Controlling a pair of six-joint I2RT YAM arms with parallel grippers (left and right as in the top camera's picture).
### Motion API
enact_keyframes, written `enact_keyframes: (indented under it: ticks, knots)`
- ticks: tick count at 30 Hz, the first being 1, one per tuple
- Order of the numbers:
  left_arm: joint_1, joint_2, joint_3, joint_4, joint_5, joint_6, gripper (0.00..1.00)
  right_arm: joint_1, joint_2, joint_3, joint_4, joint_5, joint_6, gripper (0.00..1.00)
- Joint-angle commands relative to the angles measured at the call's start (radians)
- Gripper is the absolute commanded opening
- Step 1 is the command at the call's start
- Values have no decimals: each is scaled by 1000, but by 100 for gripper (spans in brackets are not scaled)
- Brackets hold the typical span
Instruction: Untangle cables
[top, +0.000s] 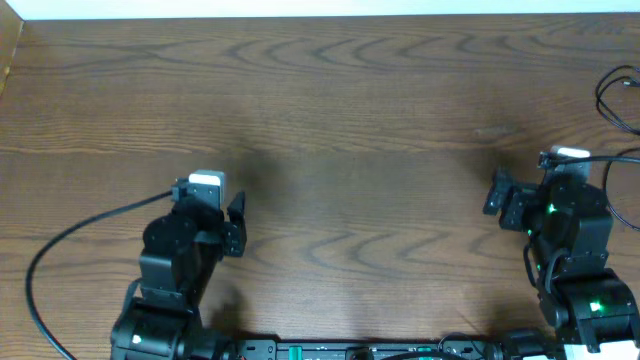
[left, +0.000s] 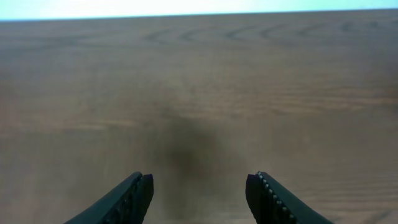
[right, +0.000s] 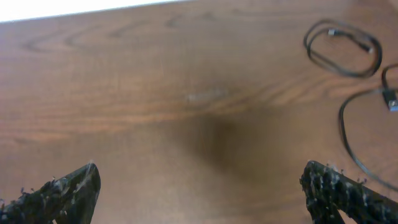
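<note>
Wooden table (top: 350, 100), black cable (right: 306, 43) loosely looped

The desk (top: 330, 90) is dark brown wood, with wavy, looping grain running across its width. A pale scuff (right: 208, 96) marks the surface toward the right side. Soft dark shadows (left: 183, 155) lie on the wood. Beyond the far edge runs a white strip (top: 330, 8).

Left gripper (top: 239, 222), right gripper (top: 494, 195), wooden table (top: 350, 110)
</note>
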Motion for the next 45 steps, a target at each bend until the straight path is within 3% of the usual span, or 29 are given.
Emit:
enact_keyframes:
  ticks: [1,15,30,45]
  knots:
    - [5,-88,-46,0,-22,-32,54,8,-35,-13,-25,16,27,99]
    - [5,-110,-59,-27,-32,-21,54,8,-34,-26,-38,11,41,99]
    - [5,-110,-59,-27,-32,-21,54,8,-34,-26,-186,9,41,99]
    - [5,-110,-59,-27,-32,-21,54,8,-34,-26,-188,9,41,99]
